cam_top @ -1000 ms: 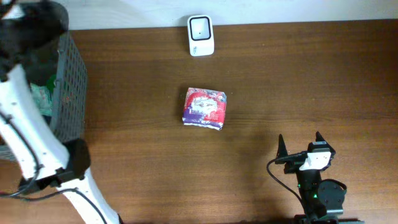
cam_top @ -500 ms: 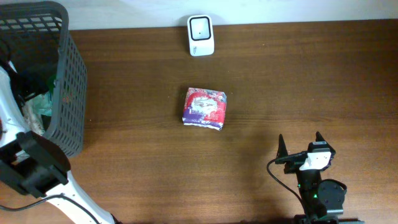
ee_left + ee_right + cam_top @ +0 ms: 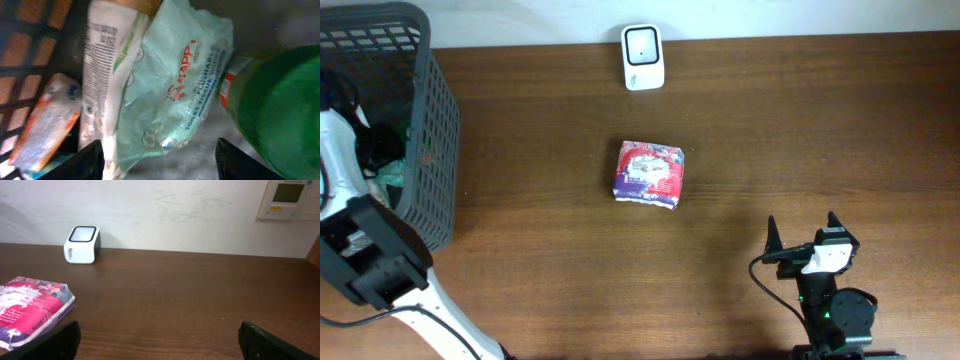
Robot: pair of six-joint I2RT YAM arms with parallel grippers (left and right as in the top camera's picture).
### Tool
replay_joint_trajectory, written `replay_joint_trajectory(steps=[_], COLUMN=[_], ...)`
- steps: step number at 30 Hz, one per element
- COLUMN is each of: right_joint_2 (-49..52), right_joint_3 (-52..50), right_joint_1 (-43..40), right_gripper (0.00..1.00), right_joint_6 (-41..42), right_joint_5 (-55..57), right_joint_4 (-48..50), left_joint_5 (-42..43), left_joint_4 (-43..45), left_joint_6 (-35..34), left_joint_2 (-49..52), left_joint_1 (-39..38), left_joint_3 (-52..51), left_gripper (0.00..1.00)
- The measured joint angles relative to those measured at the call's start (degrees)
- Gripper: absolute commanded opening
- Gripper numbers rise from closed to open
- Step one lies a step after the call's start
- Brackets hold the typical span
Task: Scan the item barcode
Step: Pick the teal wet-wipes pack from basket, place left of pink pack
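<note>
left wrist view looks down into the basket [image 3: 435, 130], where the left hand [image 3: 159, 159] is spread open, its fingers [image 3: 90, 160] either side of the lower edge of a pale green tissue pack [image 3: 175, 90] and not yet pinching it. a green bottle [image 3: 280, 110] lies just beside the pack. this looks like the pick-up step: next the hand should clench on the pack, lift it clear and bring its barcode to the scanner [image 3: 643, 57] at the desk's [image 3: 820, 120] far edge. compared with a second ago, the left arm has dropped deeper into the basket, uncovering its rim; the red packet [image 3: 650, 173] and the released right hand [image 3: 801, 226] have not moved.
</note>
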Motion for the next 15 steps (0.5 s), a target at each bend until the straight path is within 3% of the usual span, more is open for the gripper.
replay_joint_trajectory(steps=[4,7,13,15], right_joint_2=[0.0,0.0,0.0,0.0], right_joint_3=[0.0,0.0,0.0,0.0], right_joint_1=[0.0,0.0,0.0,0.0], right_gripper=[0.99,0.99,0.99,0.99], right_joint_6=[0.0,0.0,0.0,0.0], right_joint_5=[0.0,0.0,0.0,0.0], right_joint_4=[0.0,0.0,0.0,0.0], left_joint_5=[0.1,0.4,0.7,0.9], left_joint_4=[-1.1,-1.2,-6.3,-12.3], left_joint_6=[0.2,0.1,-0.5,-2.8], left_joint_2=[4.2,4.8,5.4,7.0], left_joint_1=[0.0,0.0,0.0,0.0], left_joint_3=[0.0,0.0,3.6,12.5], left_gripper=[0.41,0.01,0.0,0.0])
